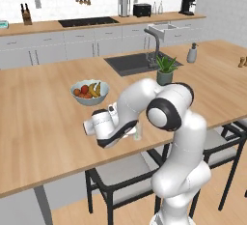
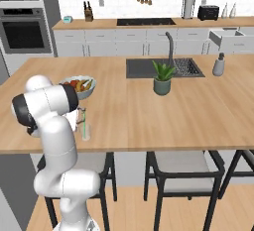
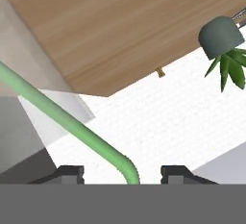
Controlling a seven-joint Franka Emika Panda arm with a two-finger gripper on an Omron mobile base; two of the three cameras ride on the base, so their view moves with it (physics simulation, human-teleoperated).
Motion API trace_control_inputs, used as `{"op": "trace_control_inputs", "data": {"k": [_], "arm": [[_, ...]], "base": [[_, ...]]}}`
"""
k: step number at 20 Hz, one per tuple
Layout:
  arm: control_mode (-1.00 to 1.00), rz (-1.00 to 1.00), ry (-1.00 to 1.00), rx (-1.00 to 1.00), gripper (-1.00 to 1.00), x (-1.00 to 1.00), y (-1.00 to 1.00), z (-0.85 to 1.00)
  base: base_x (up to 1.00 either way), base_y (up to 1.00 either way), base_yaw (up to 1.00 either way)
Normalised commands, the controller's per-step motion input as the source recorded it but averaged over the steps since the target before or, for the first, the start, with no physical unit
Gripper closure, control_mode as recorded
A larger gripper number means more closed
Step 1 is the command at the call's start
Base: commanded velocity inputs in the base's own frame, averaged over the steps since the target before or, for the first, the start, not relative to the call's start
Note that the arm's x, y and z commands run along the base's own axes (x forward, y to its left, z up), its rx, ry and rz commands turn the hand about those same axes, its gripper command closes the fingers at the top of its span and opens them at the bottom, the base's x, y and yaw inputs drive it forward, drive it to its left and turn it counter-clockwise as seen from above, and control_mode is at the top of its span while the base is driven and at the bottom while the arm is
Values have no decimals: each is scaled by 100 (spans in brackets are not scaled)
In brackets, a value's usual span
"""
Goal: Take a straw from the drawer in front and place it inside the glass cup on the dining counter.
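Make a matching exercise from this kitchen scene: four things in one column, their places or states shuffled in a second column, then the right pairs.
Things:
1. straw
2. fruit bowl
3. potted plant
4. soap dispenser

Places or states:
A. to the right of the sink
B. standing in the glass cup
C. in front of the sink, green leaves
D. on the dining counter, behind the arm's hand

Pairs: 1-B, 2-D, 3-C, 4-A
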Motion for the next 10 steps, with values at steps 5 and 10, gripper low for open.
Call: {"op": "trace_control_inputs", "data": {"k": [5, 10], "arm": [[-100, 0, 0, 8, -100, -21, 0, 0], [-100, 0, 0, 18, -100, -16, 0, 0]], "base": [[0, 0, 0], [0, 0, 0]]}}
